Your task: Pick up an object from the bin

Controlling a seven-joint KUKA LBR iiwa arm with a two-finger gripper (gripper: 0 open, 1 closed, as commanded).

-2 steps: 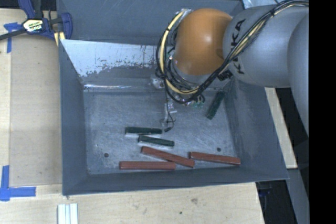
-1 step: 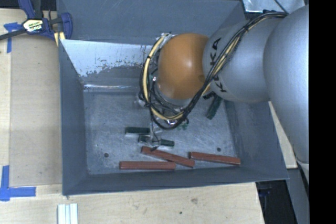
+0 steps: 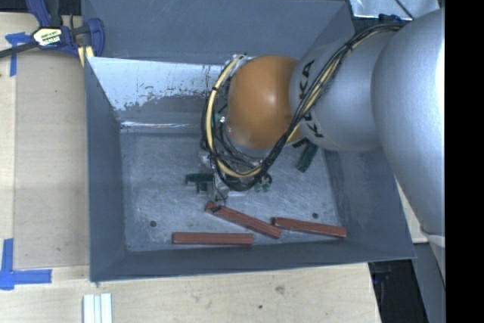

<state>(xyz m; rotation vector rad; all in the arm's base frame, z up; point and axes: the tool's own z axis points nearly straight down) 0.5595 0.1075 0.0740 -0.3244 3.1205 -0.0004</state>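
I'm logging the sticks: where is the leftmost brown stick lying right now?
In the camera view, the leftmost brown stick lies flat along the near edge of the bin floor, left of centre, its right end close to the tilted middle stick.

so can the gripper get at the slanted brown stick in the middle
Probably yes: the gripper hangs right by the left end of the slanted brown stick, and nothing lies on it.

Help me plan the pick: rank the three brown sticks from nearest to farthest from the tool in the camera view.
1. Slanted brown stick, in the middle, its upper end right by the tool.
2. Flat brown stick, below the tool, towards the left.
3. Right brown stick, off to the right.
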